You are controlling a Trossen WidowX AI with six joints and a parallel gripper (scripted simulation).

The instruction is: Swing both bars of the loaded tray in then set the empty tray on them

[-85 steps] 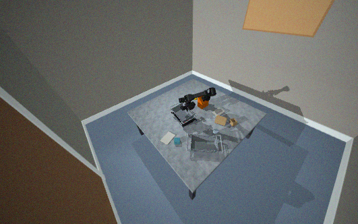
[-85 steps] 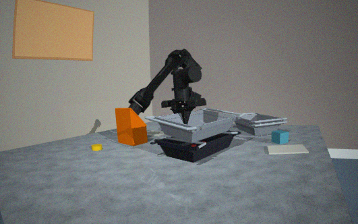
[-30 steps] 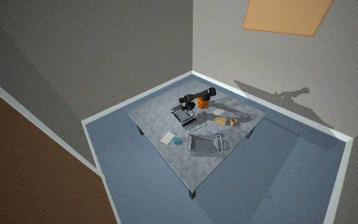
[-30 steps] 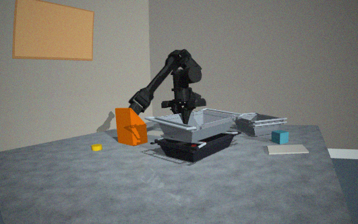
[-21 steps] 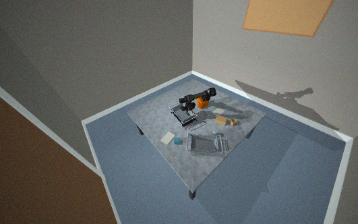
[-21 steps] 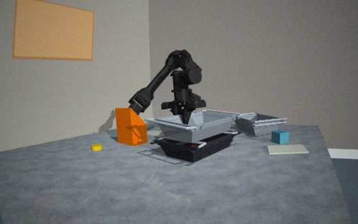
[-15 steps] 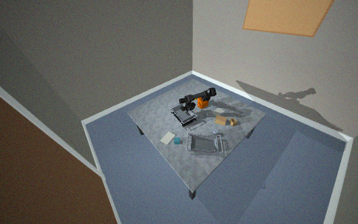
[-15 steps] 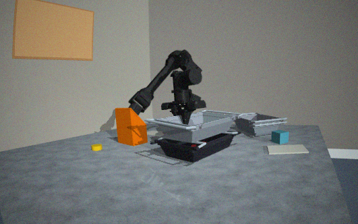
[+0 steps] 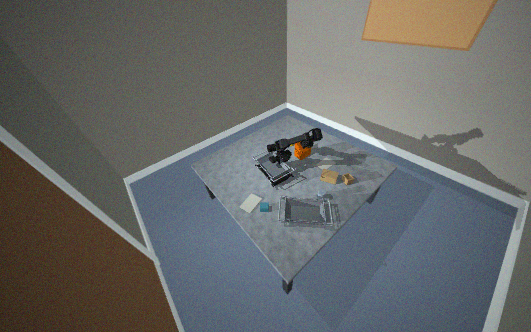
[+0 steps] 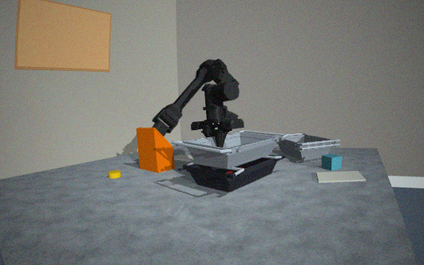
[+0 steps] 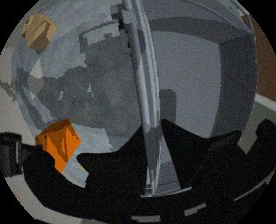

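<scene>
The grey empty tray [image 9: 270, 169] [image 10: 251, 151] [image 11: 191, 75] is held roughly level directly over the black loaded tray [image 9: 274, 183] [image 10: 251, 173]. My gripper [image 10: 220, 144] [image 11: 154, 123] points down and is shut on the grey tray's long side wall at the rim. The black tray stands on the table, with a red block [image 10: 230, 172] visible inside. Pale bar ends [image 10: 237, 172] [image 10: 274, 156] show at its top edge; the grey tray hides the rest of the bars. Whether the grey tray's underside touches the bars is not clear.
Another grey tray [image 9: 308, 212] [image 10: 307, 152] stands farther along the table. An orange wedge [image 9: 302, 151] [image 10: 150, 149] [image 11: 60, 145] is near the arm base. Also present are tan blocks [image 9: 329, 176] [image 9: 348, 179], a teal cube [image 9: 264, 207] [image 10: 331, 162], a cream plate [image 9: 251, 203] [image 10: 340, 176] and a yellow disc [image 10: 114, 174].
</scene>
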